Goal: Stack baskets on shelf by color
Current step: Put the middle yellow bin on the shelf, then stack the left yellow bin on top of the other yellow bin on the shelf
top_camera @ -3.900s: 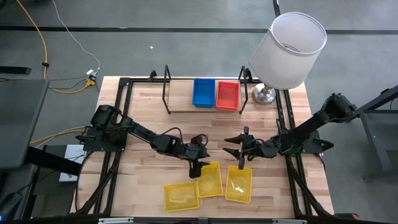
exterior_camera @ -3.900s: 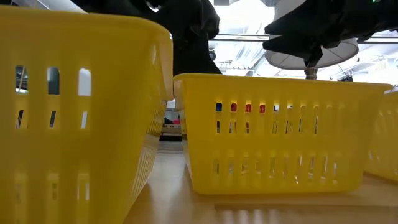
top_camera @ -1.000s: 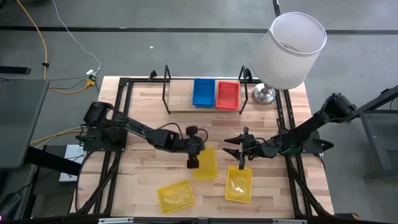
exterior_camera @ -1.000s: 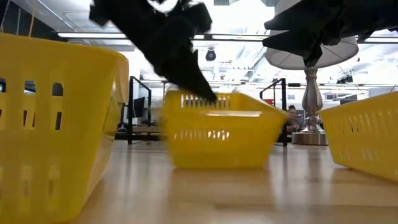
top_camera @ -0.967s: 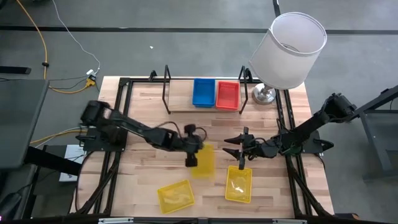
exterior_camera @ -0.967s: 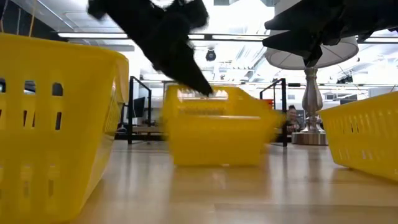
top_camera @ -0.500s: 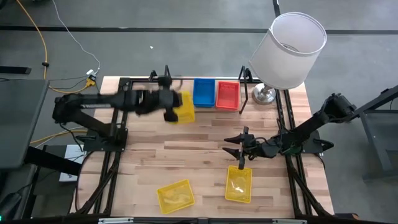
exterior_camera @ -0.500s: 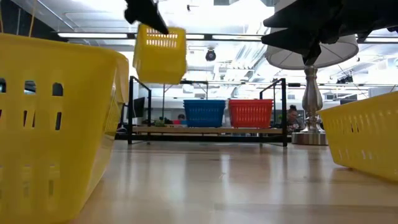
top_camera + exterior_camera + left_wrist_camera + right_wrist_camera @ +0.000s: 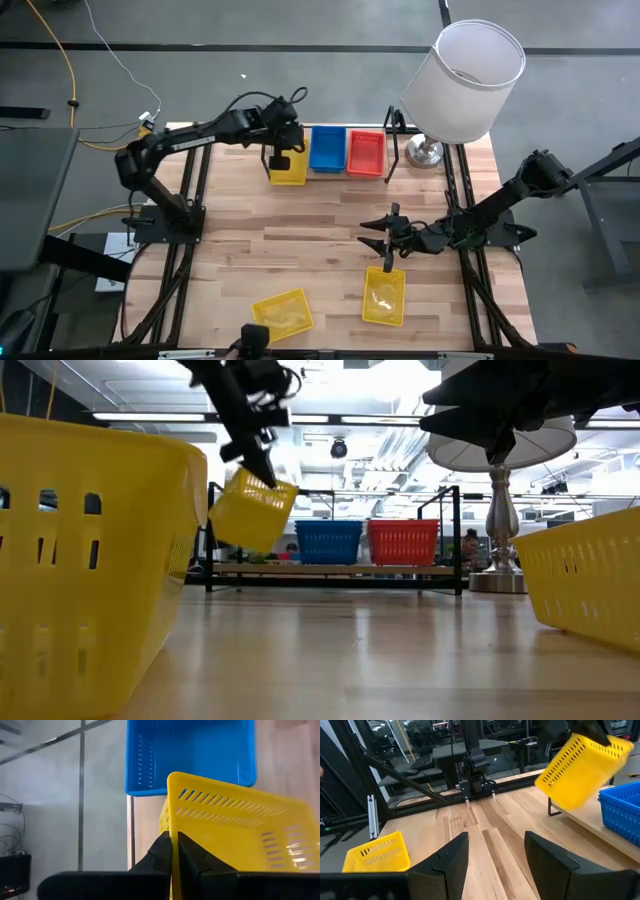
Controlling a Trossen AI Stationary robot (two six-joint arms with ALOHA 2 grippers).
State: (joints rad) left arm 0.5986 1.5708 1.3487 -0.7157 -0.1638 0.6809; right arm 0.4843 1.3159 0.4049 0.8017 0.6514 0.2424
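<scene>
Pale butcher-block planks make up the table (image 9: 300, 240), and along its far edge sits the low light-wood shelf in a black wire frame (image 9: 328, 172) with upright end loops. At the shelf's left end the left tool (image 9: 279, 160) holds a small yellow plastic mesh basket (image 9: 290, 165) by its rim; the left wrist view shows the two dark fingers (image 9: 161, 855) closed tight on that rim, one on each side of the wall. From table height this yellow basket (image 9: 252, 510) hangs tilted and above the shelf board, not resting on it. Just beside it, on the shelf, stands a blue plastic mesh basket (image 9: 327, 148), and touching that on its right a red plastic mesh basket (image 9: 366, 152); whether either is a stack of several cannot be told from these views. Two more yellow mesh baskets lie on the table near its front edge, well apart from the shelf: one at the front left (image 9: 282, 314) and one at the front right (image 9: 384, 296). The right tool (image 9: 388, 250) hovers just behind the front-right yellow basket, its fingers (image 9: 452, 857) partly open and holding nothing. Off the shelf's right end stands a table lamp with a white drum shade (image 9: 466, 80) on a silver base (image 9: 425, 152). Beyond the table lies grey floor with a yellow cable (image 9: 70, 70) trailing across it.
</scene>
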